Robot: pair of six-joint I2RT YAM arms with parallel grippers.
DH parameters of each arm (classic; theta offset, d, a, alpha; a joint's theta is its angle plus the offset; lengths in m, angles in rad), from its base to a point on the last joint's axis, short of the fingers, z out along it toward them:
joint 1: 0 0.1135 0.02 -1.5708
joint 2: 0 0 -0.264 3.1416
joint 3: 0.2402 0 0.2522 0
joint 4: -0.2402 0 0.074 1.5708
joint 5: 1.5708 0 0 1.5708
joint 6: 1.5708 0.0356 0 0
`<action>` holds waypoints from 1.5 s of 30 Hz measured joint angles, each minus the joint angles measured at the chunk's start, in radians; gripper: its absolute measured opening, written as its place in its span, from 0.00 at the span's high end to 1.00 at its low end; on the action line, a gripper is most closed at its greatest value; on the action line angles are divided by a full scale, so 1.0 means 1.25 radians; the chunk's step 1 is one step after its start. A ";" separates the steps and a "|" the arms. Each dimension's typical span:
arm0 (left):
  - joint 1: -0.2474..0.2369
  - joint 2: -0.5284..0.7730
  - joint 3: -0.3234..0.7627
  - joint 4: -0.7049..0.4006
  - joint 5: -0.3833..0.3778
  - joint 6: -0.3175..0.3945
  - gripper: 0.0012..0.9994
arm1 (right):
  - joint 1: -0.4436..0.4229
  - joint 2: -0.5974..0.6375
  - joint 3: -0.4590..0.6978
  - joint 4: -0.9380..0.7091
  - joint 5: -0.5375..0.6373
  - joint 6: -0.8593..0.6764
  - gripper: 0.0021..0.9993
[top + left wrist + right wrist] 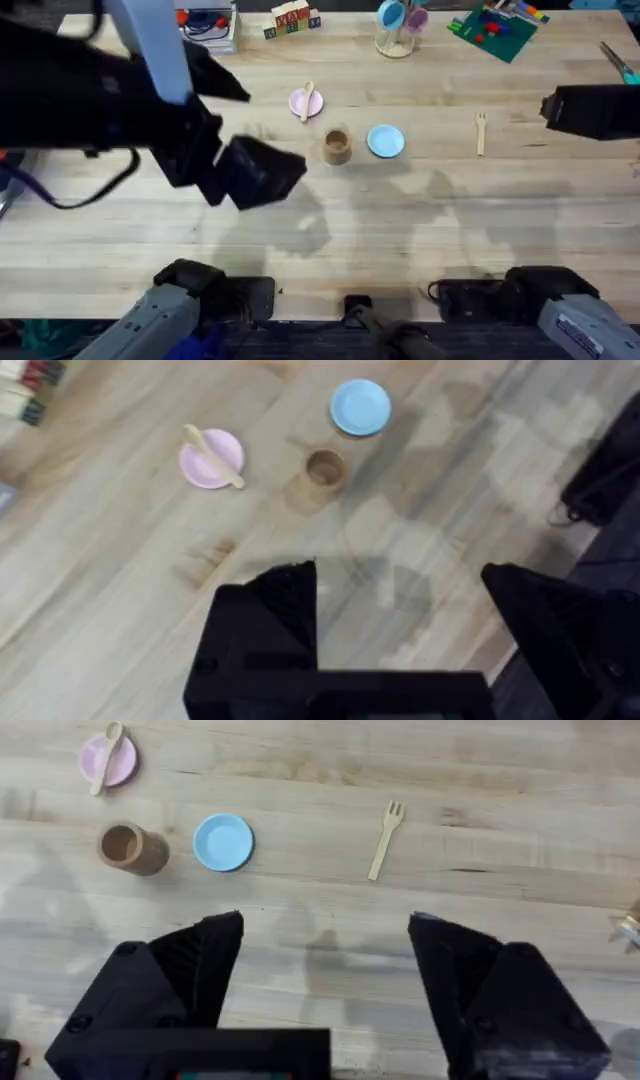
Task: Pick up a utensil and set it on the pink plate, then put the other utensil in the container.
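Note:
The wooden spoon (308,99) lies across the pink plate (299,102) at the table's middle back; both also appear in the left wrist view, spoon (212,456) on plate (202,464), and in the right wrist view, spoon (105,757) on plate (116,762). The brown container (337,146) (320,473) (128,847) stands just right of and nearer than the plate. The wooden fork (480,132) (385,839) lies flat farther right. My left gripper (262,172) (400,600) hangs open, raised, left of the container. My right gripper (555,108) (326,952) is open, raised at the right edge.
A light-blue plate (385,141) (360,407) (222,842) sits right of the container. Along the back edge are wooden blocks (291,19), a cup stand (397,28) and a green board with pieces (493,27).

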 joint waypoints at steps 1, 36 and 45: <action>0.006 -0.004 -0.019 0.000 0.017 0.013 0.01 | 0.000 0.000 0.000 0.000 0.000 0.000 0.00; 0.019 -0.006 -0.089 0.002 0.138 0.181 0.00 | -0.004 0.304 0.003 -0.073 0.060 0.222 0.00; 0.019 -0.005 -0.089 0.002 0.138 0.182 0.01 | -0.115 0.434 0.003 0.002 0.071 0.231 0.00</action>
